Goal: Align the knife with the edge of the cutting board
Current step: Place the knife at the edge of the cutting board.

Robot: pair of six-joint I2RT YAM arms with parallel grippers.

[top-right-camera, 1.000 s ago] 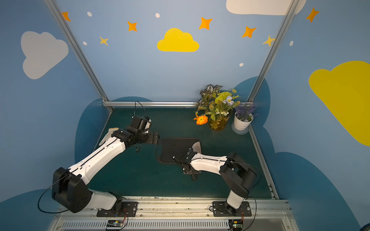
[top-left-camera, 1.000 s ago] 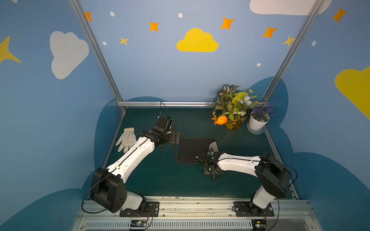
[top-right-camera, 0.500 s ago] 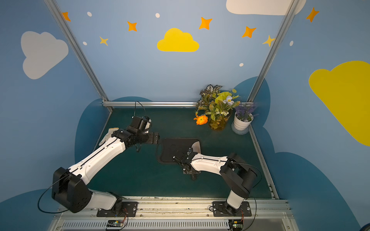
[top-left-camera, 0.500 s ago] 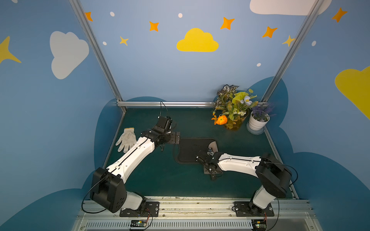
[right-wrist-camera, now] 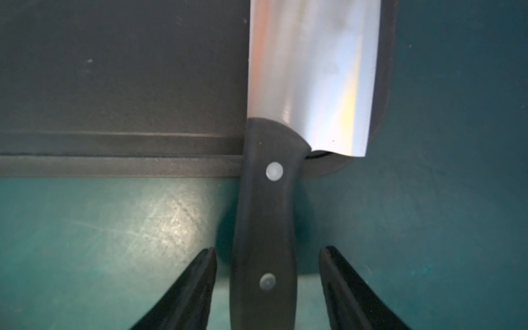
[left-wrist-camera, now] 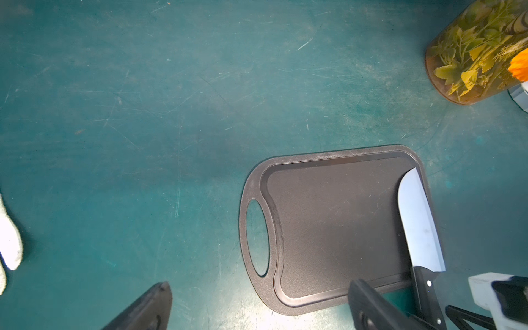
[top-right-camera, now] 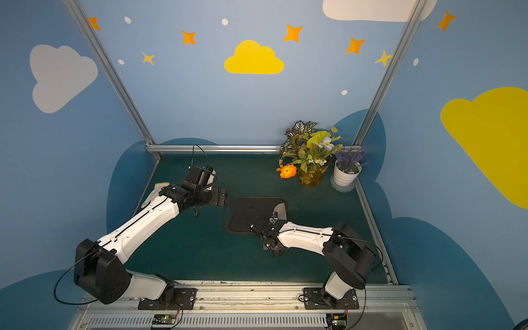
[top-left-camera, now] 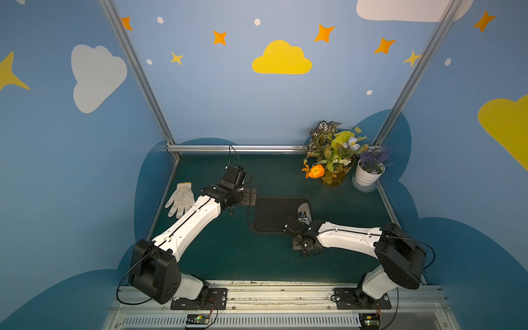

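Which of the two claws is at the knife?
The right gripper: its open jaws flank the black handle of the knife without touching it. The left gripper hovers open off the hole end of the board, holding nothing.

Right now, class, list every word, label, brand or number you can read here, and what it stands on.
None can be read.
The knife shows no brand, the cutting board is plain, the walls bear only clouds and stars.
Any marks on the circuit boards in front are too small to read.

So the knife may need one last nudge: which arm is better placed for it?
Likely right arm: its open jaws straddle the knife handle; left arm sits past the board's hole end.
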